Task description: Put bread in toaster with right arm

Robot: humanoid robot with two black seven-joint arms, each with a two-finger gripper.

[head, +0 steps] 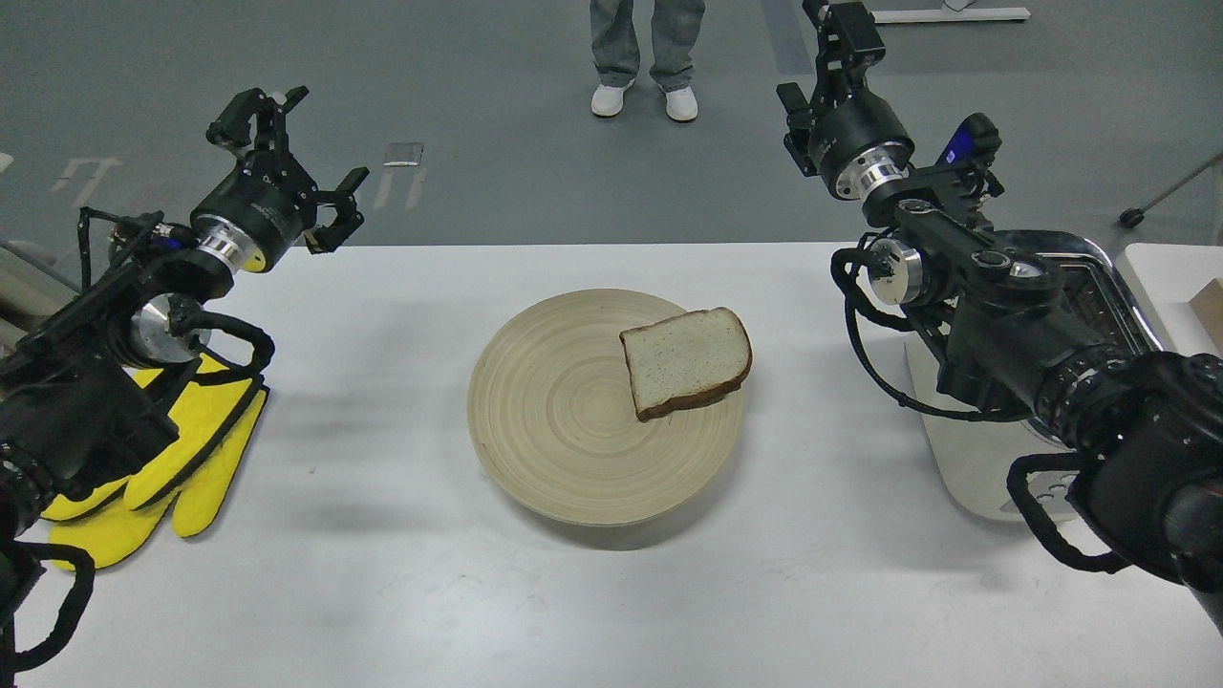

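Note:
The bread (pixel 686 361), a pale speckled slice with a brown crust, lies on the right side of a round wooden plate (pixel 554 420) at the table's middle, overhanging its rim a little. The cream-white toaster (pixel 967 459) with a chrome top (pixel 1099 277) stands at the table's right edge, mostly hidden behind my right arm. My right gripper (pixel 814 59) is open and empty, raised beyond the table's far edge, well up and right of the bread. My left gripper (pixel 323 139) is open and empty above the far left corner.
A yellow oven mitt (pixel 182 468) lies on the table's left side under my left arm. A person's legs and white shoes (pixel 645 96) stand on the grey floor beyond the table. A second white table with a brown object (pixel 1209 306) is at the right edge.

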